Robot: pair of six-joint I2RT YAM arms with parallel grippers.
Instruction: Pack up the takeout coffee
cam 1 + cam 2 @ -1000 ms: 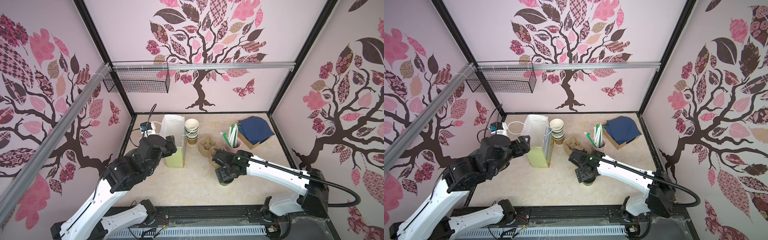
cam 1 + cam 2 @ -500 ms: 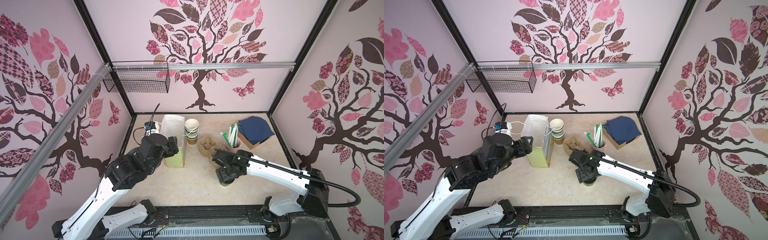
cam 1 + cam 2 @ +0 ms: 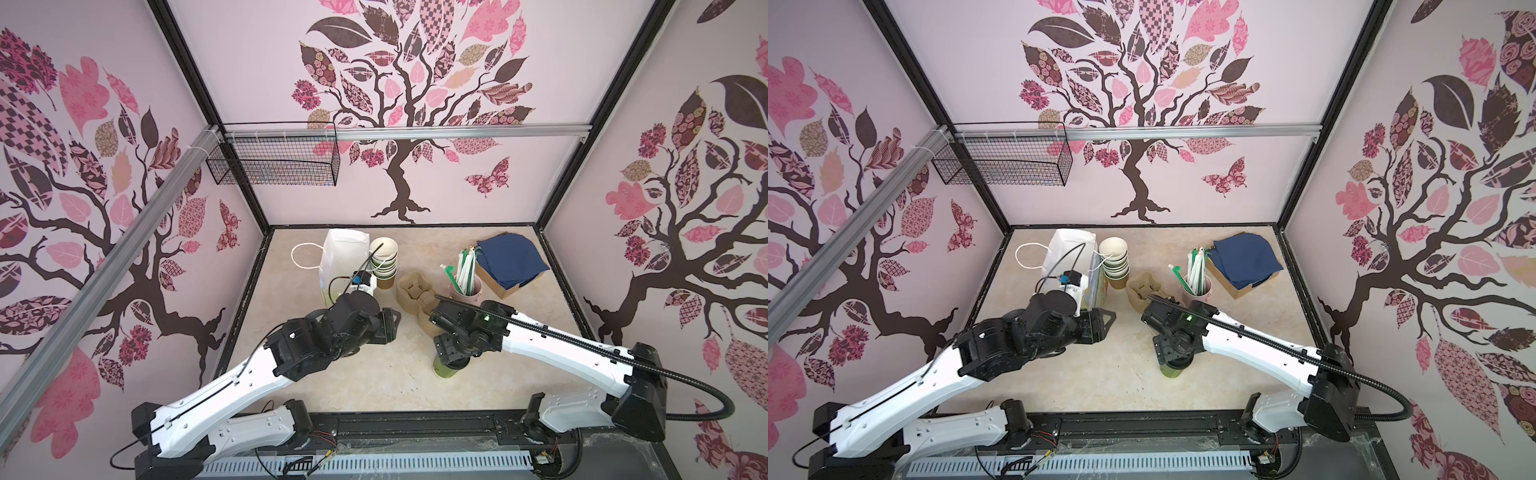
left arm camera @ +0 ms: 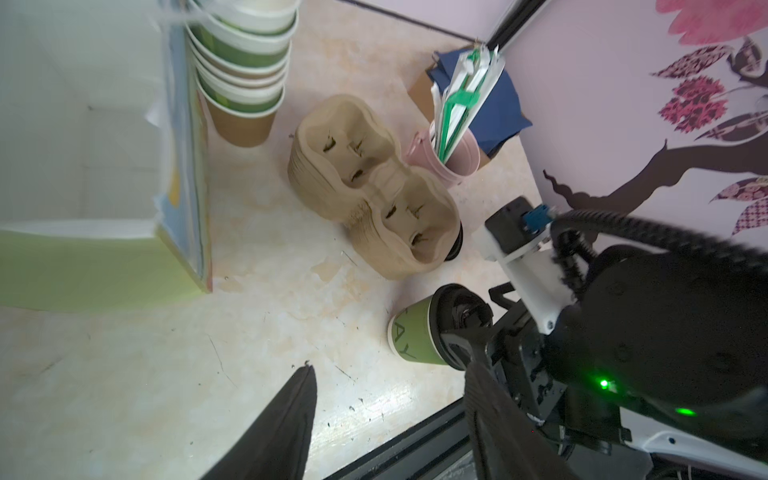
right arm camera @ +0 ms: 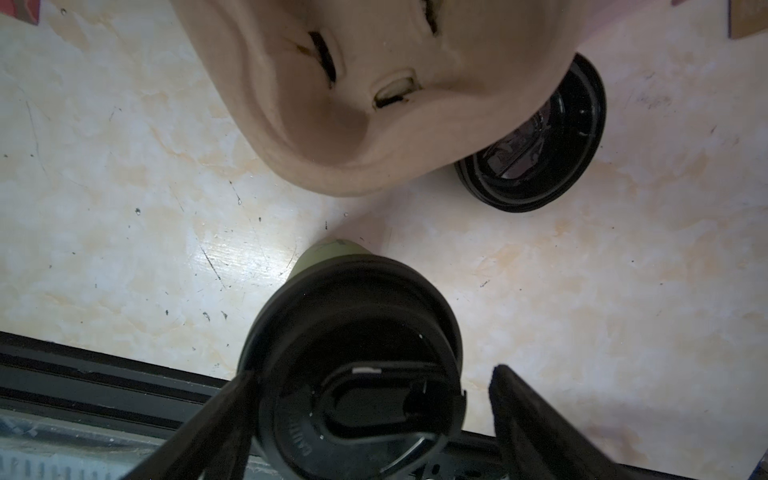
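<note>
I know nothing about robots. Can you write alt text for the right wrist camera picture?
Seen from above, a green paper cup with a black sip lid stands between two open black fingers, not gripped. Nearby on the beige table lie a cardboard cup carrier and a loose black lid.

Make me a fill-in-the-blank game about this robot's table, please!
The takeout coffee wears a ____ lid.
The right gripper hangs over it with jaws ____.
The straws stand in a cup coloured ____.
The folded napkins are dark ____.
Missing words: black; open; pink; blue.
</note>
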